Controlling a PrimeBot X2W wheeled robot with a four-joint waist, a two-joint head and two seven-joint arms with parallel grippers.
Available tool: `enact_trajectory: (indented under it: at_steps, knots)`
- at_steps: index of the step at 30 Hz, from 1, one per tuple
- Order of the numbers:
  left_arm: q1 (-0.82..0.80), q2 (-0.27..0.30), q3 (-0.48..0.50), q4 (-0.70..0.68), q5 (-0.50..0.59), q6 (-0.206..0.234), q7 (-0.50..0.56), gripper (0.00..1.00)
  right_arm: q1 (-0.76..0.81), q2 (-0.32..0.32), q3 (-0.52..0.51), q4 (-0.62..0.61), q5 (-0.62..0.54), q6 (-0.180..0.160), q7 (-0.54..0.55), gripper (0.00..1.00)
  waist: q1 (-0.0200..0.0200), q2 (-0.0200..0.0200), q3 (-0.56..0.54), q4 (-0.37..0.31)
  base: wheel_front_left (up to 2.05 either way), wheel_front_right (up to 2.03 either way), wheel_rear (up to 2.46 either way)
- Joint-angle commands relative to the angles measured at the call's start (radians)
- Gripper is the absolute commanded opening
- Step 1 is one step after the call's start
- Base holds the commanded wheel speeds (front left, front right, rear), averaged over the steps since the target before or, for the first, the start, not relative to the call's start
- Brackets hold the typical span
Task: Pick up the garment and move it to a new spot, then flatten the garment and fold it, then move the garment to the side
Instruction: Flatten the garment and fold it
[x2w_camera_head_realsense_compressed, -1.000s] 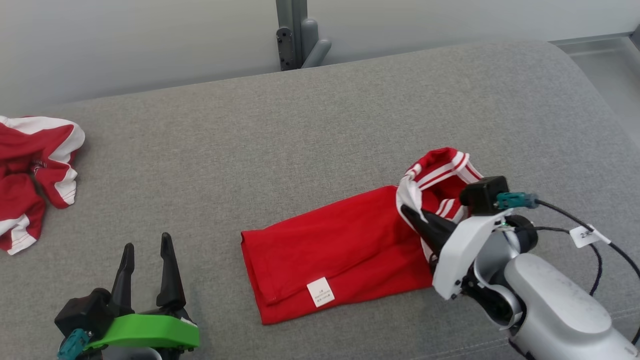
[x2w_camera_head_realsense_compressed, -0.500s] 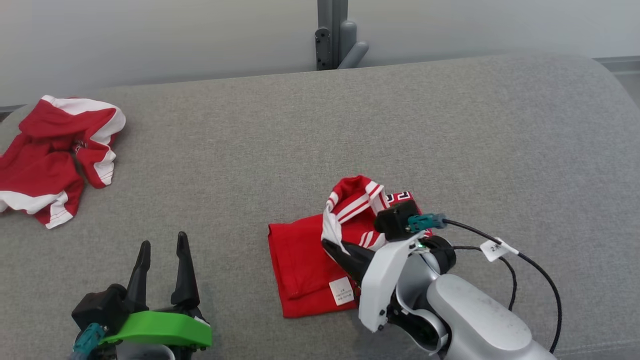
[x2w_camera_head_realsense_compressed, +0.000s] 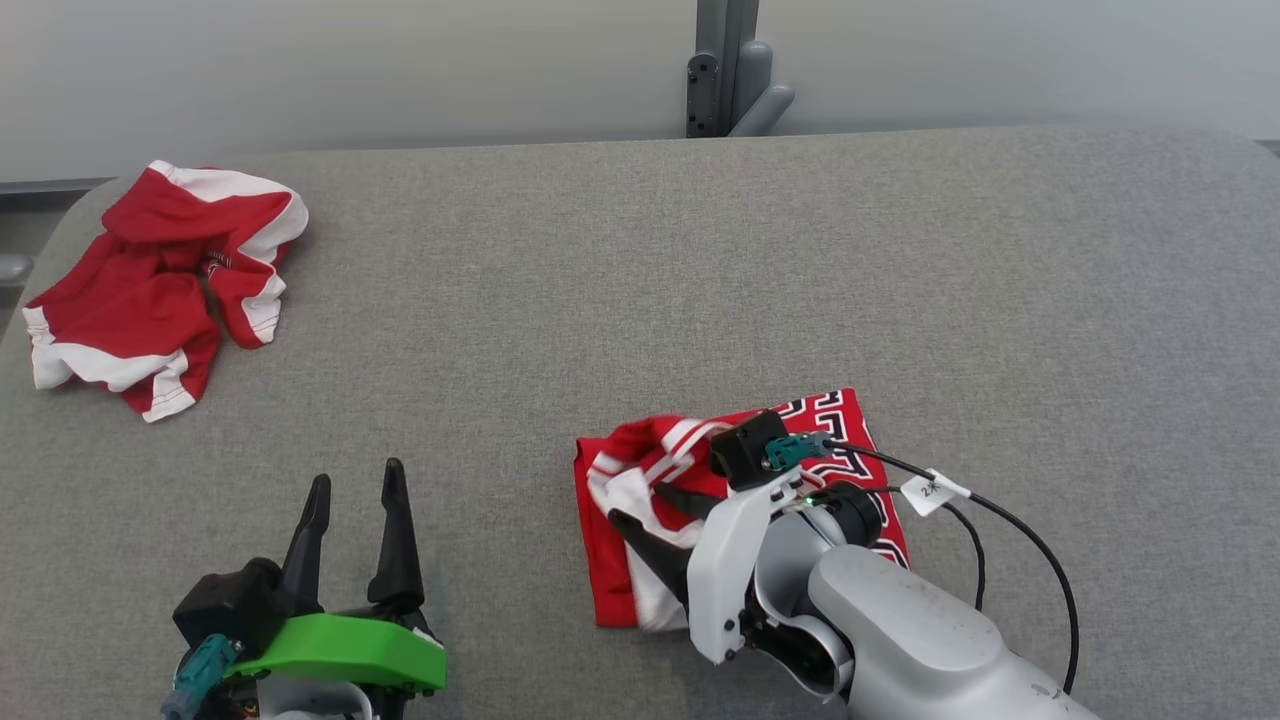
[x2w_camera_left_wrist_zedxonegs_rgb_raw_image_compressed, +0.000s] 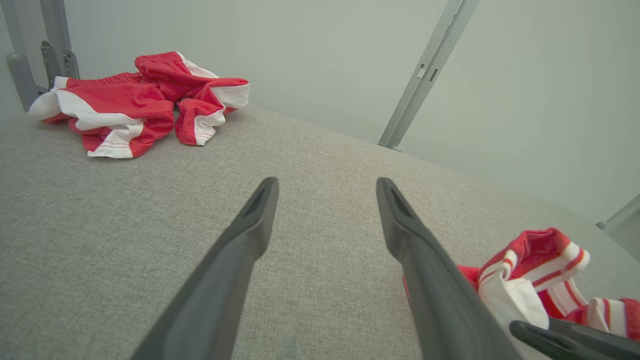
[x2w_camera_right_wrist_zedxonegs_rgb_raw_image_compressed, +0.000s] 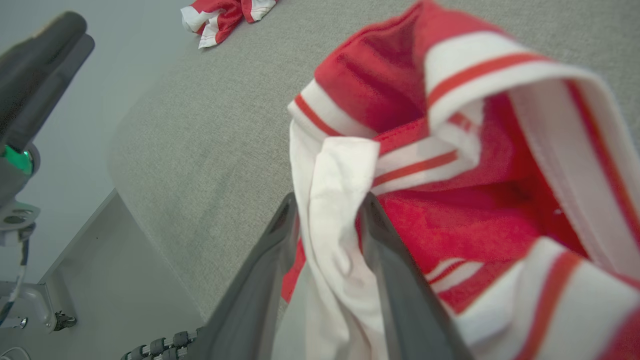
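Garment (x2w_camera_head_realsense_compressed: 840, 415) lies folded over on the bench (x2w_camera_head_realsense_compressed: 600, 280), near the front edge, right of centre. Right tool (x2w_camera_head_realsense_compressed: 638, 503) has jaws part-way apart with the white hem between them; can't tell if it's pinching. Left tool (x2w_camera_head_realsense_compressed: 357, 473) is spread wide, empty, front-left. My read is that this is fold release: open fully, back out low along the fold so the hem doesn't drag, then press flat.

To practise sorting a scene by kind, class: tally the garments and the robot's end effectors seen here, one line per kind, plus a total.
Red-and-white garments: 2 (crumpled garment, folded garment)
End effectors: 2 (left end effector, right end effector)
Total: 4
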Motion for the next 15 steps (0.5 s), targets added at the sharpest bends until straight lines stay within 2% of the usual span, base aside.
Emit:
enact_trajectory:
  at_steps: [1, 12, 15]
  knots:
    - [-0.013, -0.002, 0.001, 0.002, 0.006, -0.006, -0.002, 1.00, -0.016, 0.001, 0.009, 0.009, 0.014, 0.000, -0.017, 1.00, 0.0000, 0.0070, -0.001, 0.000, 0.00, 0.00, 0.00]
    - [0.015, -0.003, 0.002, 0.000, 0.007, -0.005, -0.004, 1.00, -0.067, 0.003, 0.078, -0.037, 0.071, 0.000, -0.053, 1.00, 0.0000, 0.0070, -0.021, -0.039, 0.00, 0.00, 0.00]
    - [0.023, -0.003, 0.002, -0.004, 0.008, -0.002, -0.004, 1.00, -0.066, -0.016, 0.082, -0.069, 0.068, 0.000, -0.062, 1.00, 0.0000, 0.0070, -0.026, -0.050, 0.00, 0.00, 0.00]
